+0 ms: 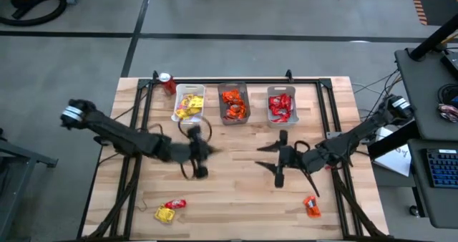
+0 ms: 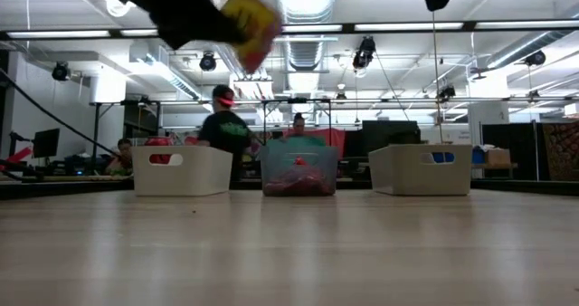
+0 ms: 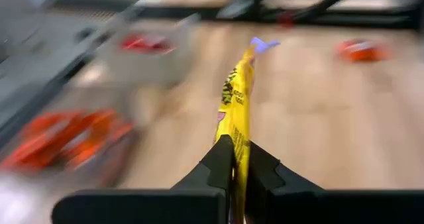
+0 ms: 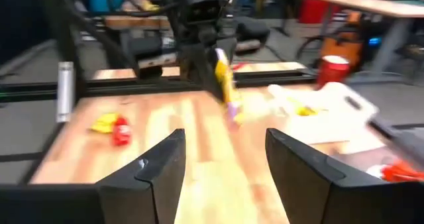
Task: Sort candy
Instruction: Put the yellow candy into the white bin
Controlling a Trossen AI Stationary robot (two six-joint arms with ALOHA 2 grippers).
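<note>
One yellow candy packet is pinched edge-on between the closed fingers of the left gripper, held above the worktop just in front of the bin of yellow candy. Beside that bin stand an orange-filled bin and a red-filled bin. The right gripper hovers over mid-worktop, fingers partly open, holding nothing.

Three bins line the table's far edge, a can left of them.
</note>
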